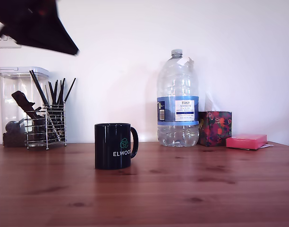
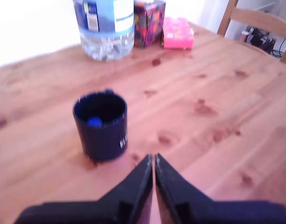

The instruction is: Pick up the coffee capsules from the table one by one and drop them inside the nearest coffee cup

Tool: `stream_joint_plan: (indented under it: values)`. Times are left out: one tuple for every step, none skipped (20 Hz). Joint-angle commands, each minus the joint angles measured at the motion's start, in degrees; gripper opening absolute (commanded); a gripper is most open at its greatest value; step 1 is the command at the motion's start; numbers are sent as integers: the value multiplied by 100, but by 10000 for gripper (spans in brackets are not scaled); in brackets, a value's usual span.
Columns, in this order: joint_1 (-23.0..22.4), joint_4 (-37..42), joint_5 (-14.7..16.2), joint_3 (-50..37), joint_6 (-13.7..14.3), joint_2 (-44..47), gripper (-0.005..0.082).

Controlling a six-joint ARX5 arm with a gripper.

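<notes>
Knotty, reddish pine table (image 1: 191, 189) under a plain white wall (image 1: 116, 56). Glossy black cylindrical mug (image 1: 113, 145) with loop handle and white lettering, standing upright mid-table; small blue capsule (image 2: 94, 122) lying inside it, seen from the wrist view. Black tapered gripper (image 2: 153, 163) raised above the table near the mug, jaws pressed together, holding nothing. Along the far edge: clear ribbed plastic water bottle (image 1: 177, 101), patterned tissue box (image 1: 215, 128), flat pink box (image 1: 246, 141), wire utensil holder (image 1: 46, 125).

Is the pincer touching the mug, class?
Apart. The wrist view shows bare table between the shut pincer and the mug. In the exterior view the mug stands alone, with the arm high above.
</notes>
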Motion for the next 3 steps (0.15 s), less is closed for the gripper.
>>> stream_joint_plan:
  values:
    - [-17, 24, 7, -87, -31, -101, -19]
    - [-17, 28, 7, -87, -28, -120, -19]
    - [-20, 63, 9, -87, -28, -120, -19]
